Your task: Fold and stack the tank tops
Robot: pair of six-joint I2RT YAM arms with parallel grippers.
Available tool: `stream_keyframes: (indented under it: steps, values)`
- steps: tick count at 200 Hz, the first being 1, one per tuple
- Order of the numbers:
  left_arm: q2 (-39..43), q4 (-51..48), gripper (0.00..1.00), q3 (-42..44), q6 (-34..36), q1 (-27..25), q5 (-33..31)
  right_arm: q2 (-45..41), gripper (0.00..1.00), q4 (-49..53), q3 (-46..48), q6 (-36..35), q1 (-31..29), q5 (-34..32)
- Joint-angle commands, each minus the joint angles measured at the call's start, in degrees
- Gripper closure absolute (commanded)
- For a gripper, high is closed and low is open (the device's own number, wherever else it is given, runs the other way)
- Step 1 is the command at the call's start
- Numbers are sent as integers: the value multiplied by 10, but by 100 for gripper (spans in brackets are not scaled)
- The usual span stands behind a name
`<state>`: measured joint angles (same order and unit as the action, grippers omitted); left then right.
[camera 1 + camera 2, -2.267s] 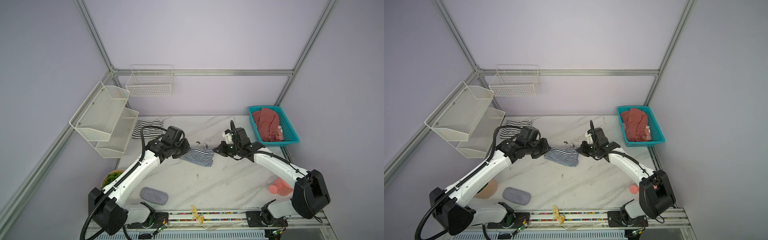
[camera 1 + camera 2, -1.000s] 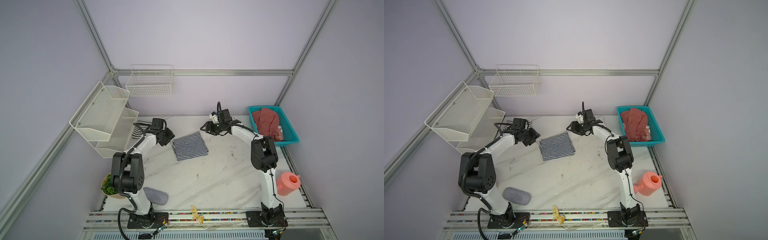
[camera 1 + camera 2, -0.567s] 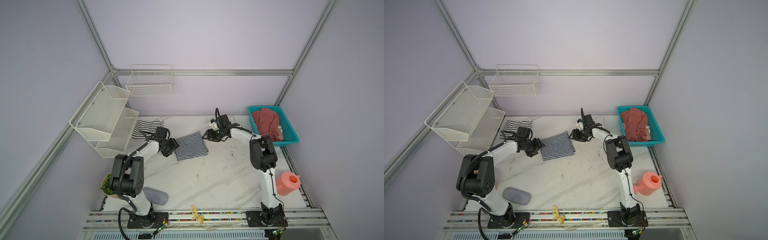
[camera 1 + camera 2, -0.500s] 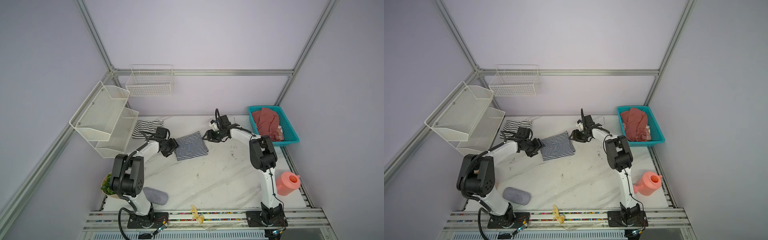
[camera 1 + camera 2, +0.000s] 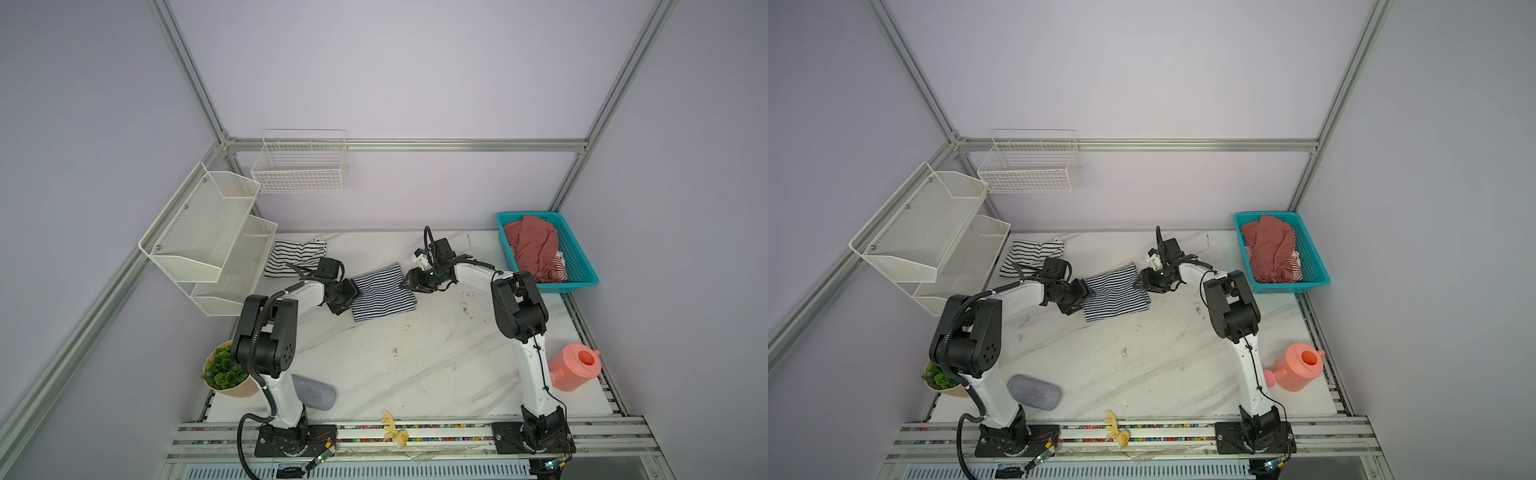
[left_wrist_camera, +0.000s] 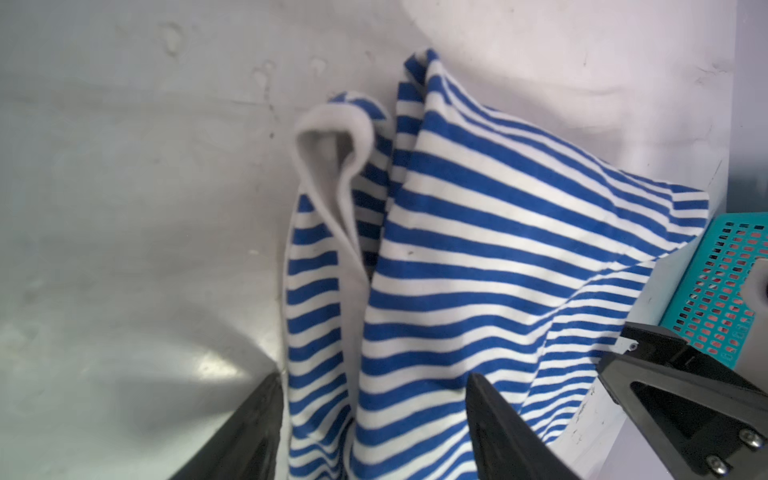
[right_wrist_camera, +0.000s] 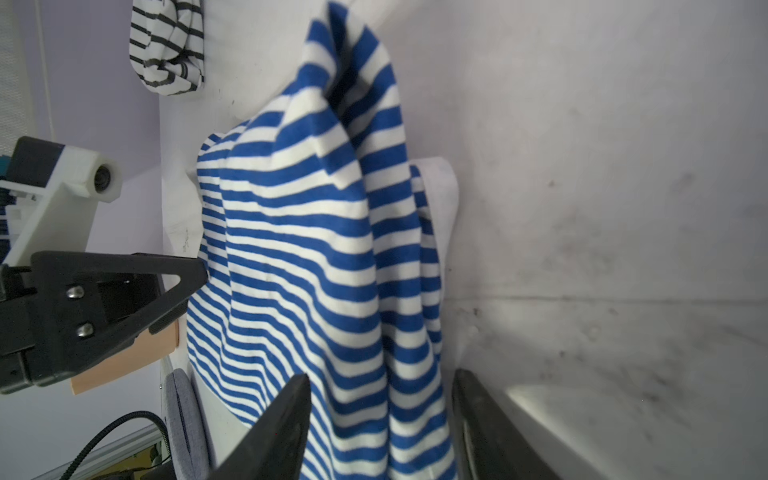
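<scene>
Stock on desk [image 5: 415, 357], listed front to back, each placed from the navy-striped tank top [image 5: 382, 293].

1. Yellow toy figure [image 5: 392, 428]: well in front of it, on the front rail.
2. Grey pouch [image 5: 316, 397] and potted plant [image 5: 222, 370]: in front of it, to the left.
3. Pink watering can [image 5: 575, 372]: in front of it, far to the right.
4. Navy-striped tank top: folded into a rough rectangle, flat near the middle of the desk, white trim showing at one edge in the left wrist view.
5. Left gripper [image 5: 348, 296]: at its left edge, jaws spread, with the cloth edge lying between them.
6. Right gripper [image 5: 409, 282]: at its right edge, jaws likewise spread astride the cloth.
7. White tank top with black stripes [image 5: 296, 255]: behind it to the left, folded flat, well apart.
8. Teal basket [image 5: 565, 285] holding red cloth [image 5: 532, 245]: behind it, to the right.
9. White mesh shelves [image 5: 199, 232]: left of it, on the side wall.
10. Wire basket [image 5: 301, 166]: behind it, on the back wall.
</scene>
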<state>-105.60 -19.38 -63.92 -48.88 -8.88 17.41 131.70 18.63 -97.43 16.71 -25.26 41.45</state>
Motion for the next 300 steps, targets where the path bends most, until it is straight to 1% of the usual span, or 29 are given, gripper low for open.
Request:
stream_keyframes:
  steps: [1,34,49,77,99,116,130,149,171,200,220,243,258,271,300]
  values:
    - [-42,-9,32,-17,-4,-18,12,29,42,-6,22,9,-16,12]
    - [-66,-9,35,-27,-3,-43,19,33,44,-46,49,38,-29,28]
    - [-78,-7,39,-30,-4,-51,27,32,45,-63,62,50,-34,31]
    - [-94,-3,48,-30,-4,-61,16,26,45,-106,97,77,-37,42]
    - [-110,1,63,-30,-7,-61,9,23,45,-133,119,93,-40,50]
    - [-118,2,84,-35,-6,-61,1,18,45,-137,129,96,-40,51]
    - [-122,-6,100,-49,-1,-61,-5,6,42,-138,136,95,-40,41]
    - [-125,-40,100,-93,24,-58,-22,-28,39,-138,153,102,-29,20]
    - [-119,-90,100,-164,70,-53,-55,-93,38,-138,189,112,-8,-27]
    - [-134,-182,100,-303,156,-46,-112,-195,37,-138,242,119,20,-85]
    - [-168,-242,100,-409,206,-38,-124,-243,36,-141,267,122,26,-102]
    - [-214,-291,100,-520,257,-25,-123,-267,36,-163,292,134,26,-96]
    - [-235,-313,100,-576,289,-15,-132,-269,36,-176,302,140,26,-89]
    - [-245,-316,100,-601,310,-7,-147,-266,36,-181,307,141,26,-84]
    - [-253,-315,100,-626,360,13,-170,-263,36,-189,316,141,26,-78]
